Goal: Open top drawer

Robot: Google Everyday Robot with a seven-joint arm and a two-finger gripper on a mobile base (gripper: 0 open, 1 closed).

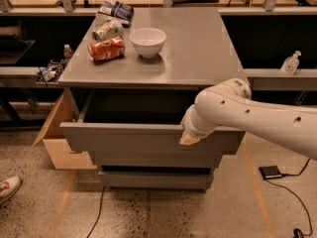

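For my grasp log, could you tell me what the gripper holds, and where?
The gripper is at the upper front edge of the open top drawer, right of centre; whether it actually grips that edge cannot be told.

Countertop (198, 48): grey, flat, holds 4 items at its back left.
Bowl (147, 41): white, upright, just right of the cans.
Orange can (106, 49): lying on its side, near the bowl.
Pale can (108, 30): lying on its side, behind the orange can.
Dark bag (115, 10): at the back edge.
Cardboard box (57, 138): on the floor, left of the cabinet.
Pump bottle (290, 63): on the right shelf.
Black device (271, 172): on the floor, cable attached.
Shoe (9, 187): lower left edge.
Gripper (190, 137): in front of the cabinet, right of centre.
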